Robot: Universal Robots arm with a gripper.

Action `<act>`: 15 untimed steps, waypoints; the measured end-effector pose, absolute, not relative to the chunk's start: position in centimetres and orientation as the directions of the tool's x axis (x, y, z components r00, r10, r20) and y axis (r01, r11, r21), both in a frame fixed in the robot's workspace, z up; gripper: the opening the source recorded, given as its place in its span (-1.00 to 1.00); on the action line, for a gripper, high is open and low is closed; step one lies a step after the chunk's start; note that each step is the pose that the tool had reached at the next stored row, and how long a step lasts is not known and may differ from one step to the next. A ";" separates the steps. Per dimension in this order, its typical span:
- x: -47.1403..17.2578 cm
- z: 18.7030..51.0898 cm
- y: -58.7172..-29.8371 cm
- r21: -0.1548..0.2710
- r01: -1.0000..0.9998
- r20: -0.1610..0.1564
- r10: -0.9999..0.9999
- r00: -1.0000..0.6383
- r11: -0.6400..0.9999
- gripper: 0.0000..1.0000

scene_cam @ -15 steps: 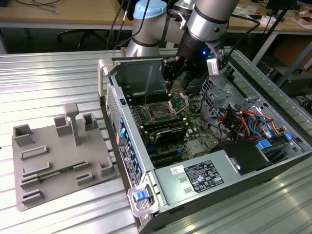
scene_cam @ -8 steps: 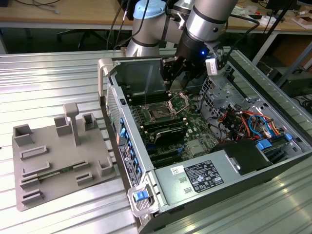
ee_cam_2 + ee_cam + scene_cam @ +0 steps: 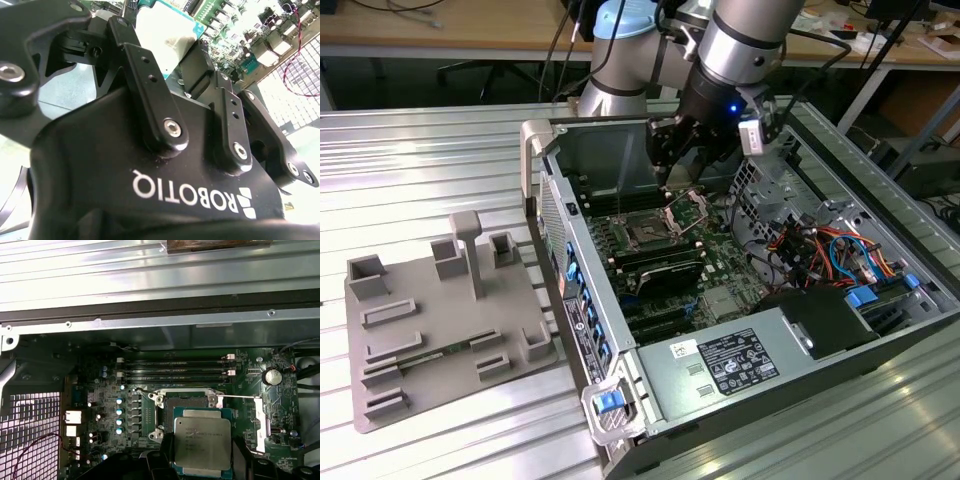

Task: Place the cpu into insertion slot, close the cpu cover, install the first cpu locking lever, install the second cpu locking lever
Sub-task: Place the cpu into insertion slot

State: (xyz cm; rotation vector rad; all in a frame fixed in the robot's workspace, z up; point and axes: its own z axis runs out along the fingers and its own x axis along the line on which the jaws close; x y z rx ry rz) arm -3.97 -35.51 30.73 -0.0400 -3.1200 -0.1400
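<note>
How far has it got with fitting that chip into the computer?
Nothing looks finished yet. The gripper holds the cpu just above the open insertion slot, with the cpu cover raised beside it. Still left: seating the chip, closing the cover, and both locking levers.

The open grey metal computer case (image 3: 582, 300) lies on the ribbed metal table (image 3: 420, 170), with the grey plastic fixture tray (image 3: 430, 330) at the exterior view's left of it. Inside, the flat square metal-topped cpu (image 3: 202, 432) sits between the fingers of the black gripper (image 3: 202, 455), over the square metal-rimmed insertion slot (image 3: 182, 401).
</note>
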 end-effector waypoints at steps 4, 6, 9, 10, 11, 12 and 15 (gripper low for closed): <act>-4.1 30.7 -35.5 0.089 0.026 0.019 0.025 -1.000 0.996 0.09; -4.2 30.7 -35.5 0.089 0.026 0.019 0.025 -1.000 0.996 0.09; -4.3 30.7 -35.5 0.089 0.026 0.019 0.025 -1.000 0.996 0.09; -4.3 30.7 -35.5 0.089 0.026 0.019 0.024 -1.000 0.996 0.09; -4.3 30.7 -35.5 0.089 0.026 0.019 0.025 -1.000 0.996 0.09; -4.3 30.8 -35.5 0.089 0.026 0.019 0.025 -1.000 0.996 0.09; -4.3 30.9 -35.5 0.089 0.026 0.019 0.025 -1.000 0.996 0.09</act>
